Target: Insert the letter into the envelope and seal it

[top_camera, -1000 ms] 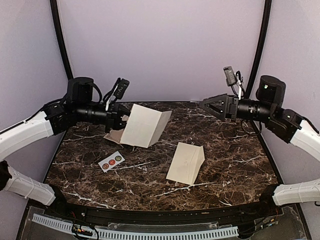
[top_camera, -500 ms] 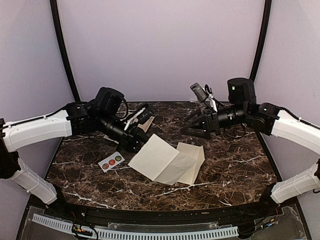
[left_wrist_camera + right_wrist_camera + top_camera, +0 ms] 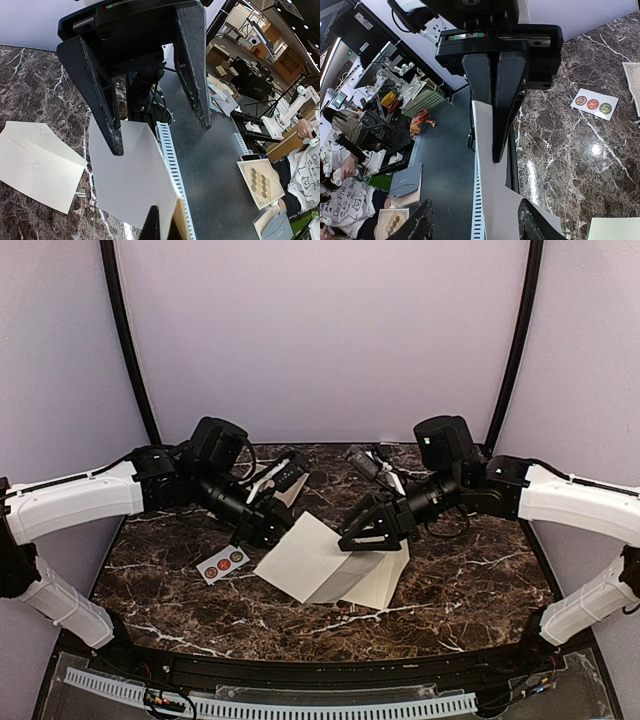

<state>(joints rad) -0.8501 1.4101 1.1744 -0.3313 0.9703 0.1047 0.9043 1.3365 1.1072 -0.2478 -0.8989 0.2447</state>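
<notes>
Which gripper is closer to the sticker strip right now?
Left. The left gripper, shut on the letter, is nearer to the sticker strip; the right gripper is at the letter's far edge.

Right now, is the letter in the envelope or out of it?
Out: the left gripper holds the letter, overlapping the envelope lying on the table.

Bright, soft, even light from above.
Casts only faint shadows under the sheet (image 3: pixel 310 562) on the table (image 3: pixel 470 580); throws small white glare spots on the polished marble in one wrist view. Bends straight lines toward both wrist views' edges. Renders the near fingers (image 3: pixel 97 95) as dark, slightly soft shapes; nearly washes out the sheet's pale face.
</notes>
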